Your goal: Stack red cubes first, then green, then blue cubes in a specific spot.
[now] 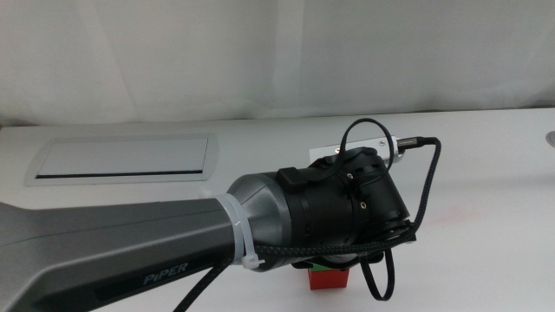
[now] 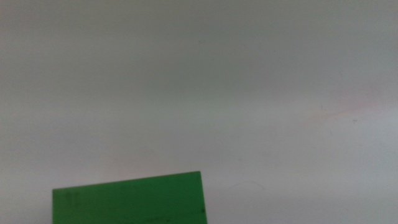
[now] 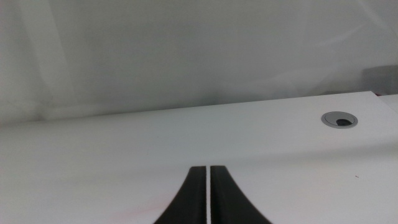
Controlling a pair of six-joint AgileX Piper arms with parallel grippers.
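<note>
Grey "PiPER"-marked left arm (image 1: 130,238) fills the lower middle view, entering from the left side; its black wrist housing, white cable tie (image 1: 240,236) and braided black cable (image 1: 427,186) block most of the work area. Left claw (image 1: 334,264) is hidden under that housing, pointing down at the surface; its jaws are half open, most likely closed on the green cube.

Cube count, visible:
- 1 small matte green cube (image 1: 329,269), only a sliver showing beneath the wrist in the middle view. The left wrist view shows one flat green face (image 2: 130,199) close to the lens, white surface (image 2: 249,93) beyond it.
- 1 small matte red cube (image 1: 329,282), directly under the green one, faces touching, near the bottom edge of the middle view. Stack of two, green on red, standing on the plain white surface (image 1: 486,225).
- Blue cube: none seen in any view.

Right claw (image 3: 208,199): two dark jaws pressed together, only a thin bright line between them, holding nothing, over bare white surface.

Surroundings:
- 1 grey-rimmed rectangular panel (image 1: 121,160), far left of the surface, well apart from the stack.
- 1 round grey grommet (image 3: 339,120), seen from the right wrist.
- Faint pink smudge (image 1: 451,214) on the surface, right of the wrist.
- White backdrop (image 1: 260,52) behind the surface.
</note>
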